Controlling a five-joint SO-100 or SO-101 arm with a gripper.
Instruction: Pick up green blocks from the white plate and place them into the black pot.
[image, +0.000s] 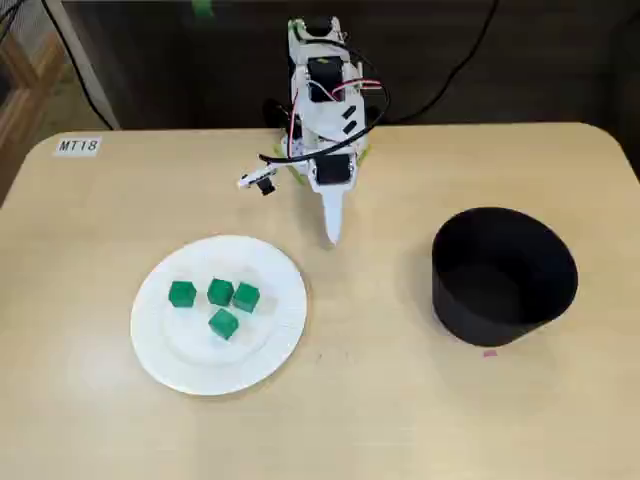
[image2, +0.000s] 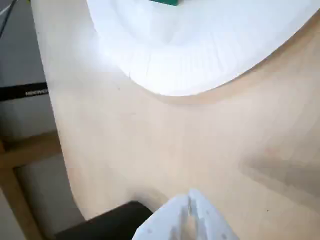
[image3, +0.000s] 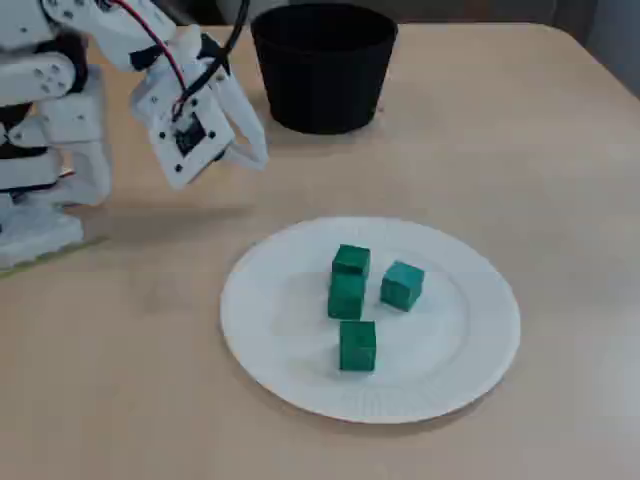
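Observation:
Several green blocks (image: 220, 292) lie close together near the middle of the white plate (image: 270, 340) on the left of the table in a fixed view. The same blocks (image3: 346, 295) and plate (image3: 280, 320) fill the foreground of the other fixed view. The black pot (image: 500, 275) stands to the right, and I see nothing inside it. My gripper (image: 332, 228) hangs over bare table between plate and pot, shut and holding nothing. In the wrist view its closed fingertips (image2: 190, 210) point toward the plate (image2: 200, 50), with a sliver of a green block (image2: 165, 2) at the top edge.
The arm's base (image: 320, 100) sits at the table's far edge with cables behind it. A label reading MT18 (image: 78, 146) is stuck at the far left corner. A small pink mark (image: 489, 352) lies just in front of the pot.

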